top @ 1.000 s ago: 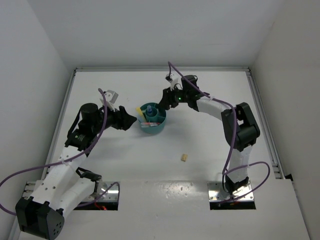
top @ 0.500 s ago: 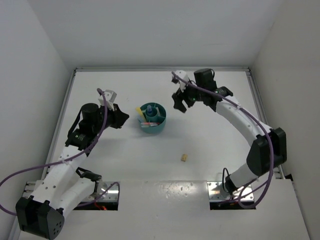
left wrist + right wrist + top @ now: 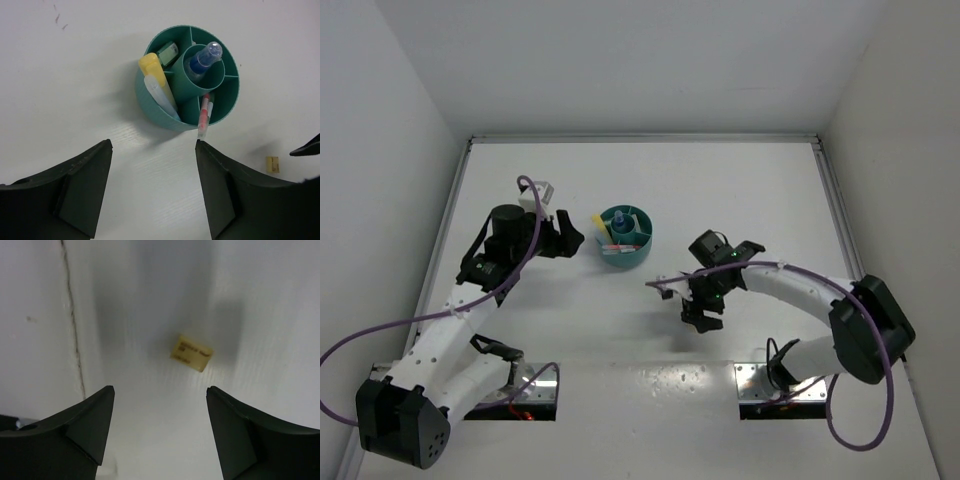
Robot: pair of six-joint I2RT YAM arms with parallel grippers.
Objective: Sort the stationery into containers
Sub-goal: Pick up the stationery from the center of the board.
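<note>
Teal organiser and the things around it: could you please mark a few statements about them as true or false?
1. The blue-capped tube stands in the central well of the teal organiser. True.
2. The tan block lies inside the teal organiser. False: it lies on the table, apart from it.
3. The right gripper is shut on the tan block. False: its jaws stand open, and the block lies untouched on the table.
4. The left gripper is open and holds nothing. True.
5. The yellow stick lies on the table beside the teal organiser. False: it sits in one of the outer compartments.
</note>
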